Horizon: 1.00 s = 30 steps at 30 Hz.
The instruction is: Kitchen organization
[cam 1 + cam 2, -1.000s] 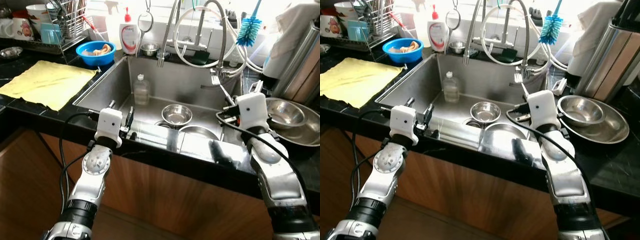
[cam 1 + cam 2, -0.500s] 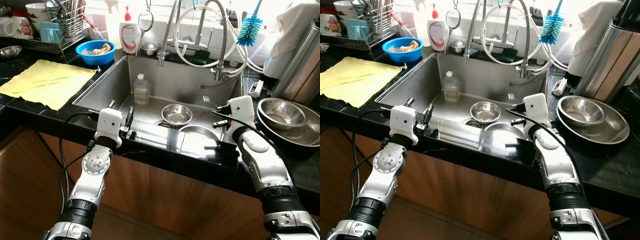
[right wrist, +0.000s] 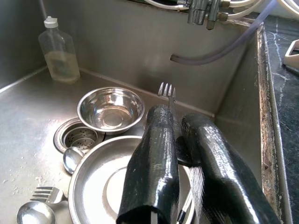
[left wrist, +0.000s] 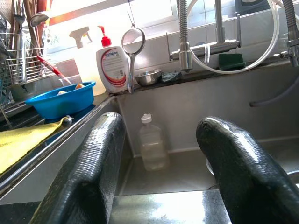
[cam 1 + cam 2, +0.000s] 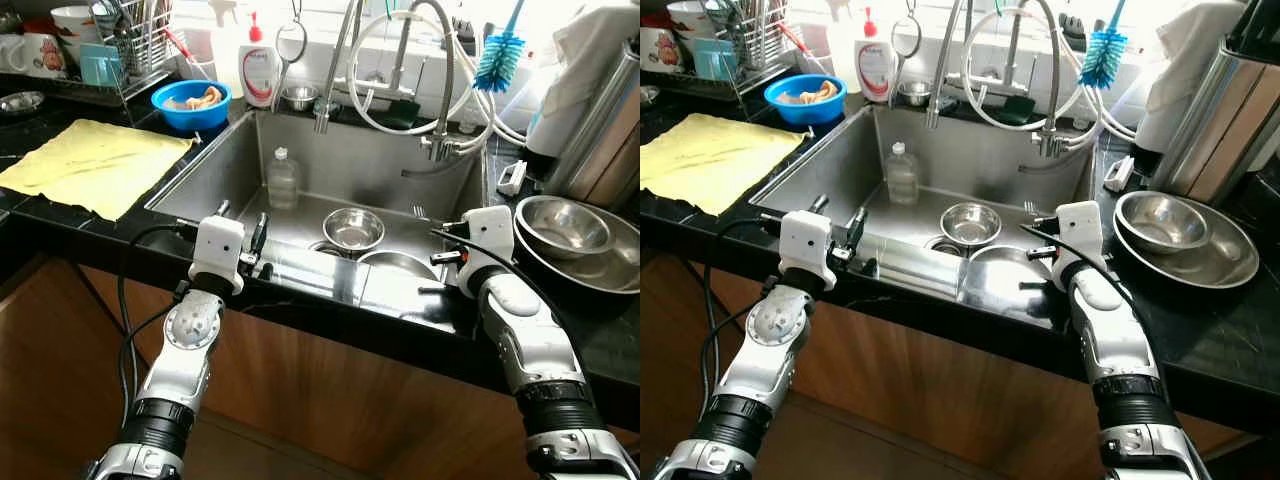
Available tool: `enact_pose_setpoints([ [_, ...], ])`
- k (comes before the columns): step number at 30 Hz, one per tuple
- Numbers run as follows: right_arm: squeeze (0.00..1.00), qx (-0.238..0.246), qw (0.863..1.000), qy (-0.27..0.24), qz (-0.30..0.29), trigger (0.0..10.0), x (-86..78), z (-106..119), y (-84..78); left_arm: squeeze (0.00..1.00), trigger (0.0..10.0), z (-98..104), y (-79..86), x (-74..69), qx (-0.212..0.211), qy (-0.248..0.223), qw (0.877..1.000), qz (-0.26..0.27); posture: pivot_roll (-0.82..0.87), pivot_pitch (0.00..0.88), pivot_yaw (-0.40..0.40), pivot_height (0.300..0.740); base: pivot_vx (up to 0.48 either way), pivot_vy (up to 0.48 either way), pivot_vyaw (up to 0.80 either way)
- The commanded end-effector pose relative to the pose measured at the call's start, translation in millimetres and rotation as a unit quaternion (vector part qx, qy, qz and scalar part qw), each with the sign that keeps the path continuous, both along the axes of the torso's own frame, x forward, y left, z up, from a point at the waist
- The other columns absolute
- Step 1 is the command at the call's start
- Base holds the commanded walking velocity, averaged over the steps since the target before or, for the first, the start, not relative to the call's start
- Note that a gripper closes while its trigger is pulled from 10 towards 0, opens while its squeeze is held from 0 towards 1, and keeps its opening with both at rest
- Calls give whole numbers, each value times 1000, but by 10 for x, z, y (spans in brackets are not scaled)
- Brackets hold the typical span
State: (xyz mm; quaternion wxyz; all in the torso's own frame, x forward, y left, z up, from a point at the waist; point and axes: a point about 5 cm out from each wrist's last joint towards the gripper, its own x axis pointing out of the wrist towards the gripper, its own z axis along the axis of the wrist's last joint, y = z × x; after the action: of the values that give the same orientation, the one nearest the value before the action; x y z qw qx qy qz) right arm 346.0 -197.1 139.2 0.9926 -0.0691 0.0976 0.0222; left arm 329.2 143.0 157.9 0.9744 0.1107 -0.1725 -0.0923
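Observation:
My right gripper (image 3: 176, 119) is shut on a metal fork (image 3: 167, 89), whose tines stick out past the fingertips. It hangs low over the right side of the steel sink (image 5: 215, 165), above a large steel plate (image 3: 100, 184). In the sink lie a small steel bowl (image 5: 353, 228), a clear bottle (image 5: 282, 180) standing upright, a second fork (image 3: 46, 193) and a spoon (image 3: 33, 213). My left gripper (image 4: 159, 128) stands open at the sink's front edge, with nothing between its fingers.
A yellow cloth (image 5: 95, 165) lies on the left counter. Behind it are a blue bowl (image 5: 191, 103), a dish rack (image 5: 125, 40) and a soap bottle (image 5: 259, 70). Stacked steel bowls (image 5: 570, 228) sit on the right counter. Faucet hoses (image 5: 400, 70) and a blue brush (image 5: 497, 55) hang over the sink's back.
My right gripper has come down and a little to the left with the fork, from above the sink's right rim to low inside the sink. The left arm has stayed put.

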Motion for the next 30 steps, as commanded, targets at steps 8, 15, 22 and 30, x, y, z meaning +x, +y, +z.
enact_pose_setpoints([
  [8, 1000, 15, 999, -32, -21, 10000, 3, 102, -63, 0, 10000, 27, 25, -14, 6, -5, 1000, 1, 61, 0, -38, 740, 0, 0, 0],
  [15, 1000, 13, 999, -41, -23, 10000, 0, 123, -68, 0, 10000, 26, 20, -16, 5, -4, 1000, 1, 58, 0, -38, 740, 0, 0, 0],
  [22, 0, -1, 991, -126, -43, 10000, -4, 447, -65, 0, 10000, 26, 25, -16, 5, -5, 1000, 2, 60, 0, -38, 740, 0, 0, 0],
  [30, 0, 30, 973, -194, -122, 10000, -97, 819, -363, 0, 10000, 24, 27, -5, 7, -5, 1000, 1, 55, 0, -31, 740, 0, 0, 0],
])
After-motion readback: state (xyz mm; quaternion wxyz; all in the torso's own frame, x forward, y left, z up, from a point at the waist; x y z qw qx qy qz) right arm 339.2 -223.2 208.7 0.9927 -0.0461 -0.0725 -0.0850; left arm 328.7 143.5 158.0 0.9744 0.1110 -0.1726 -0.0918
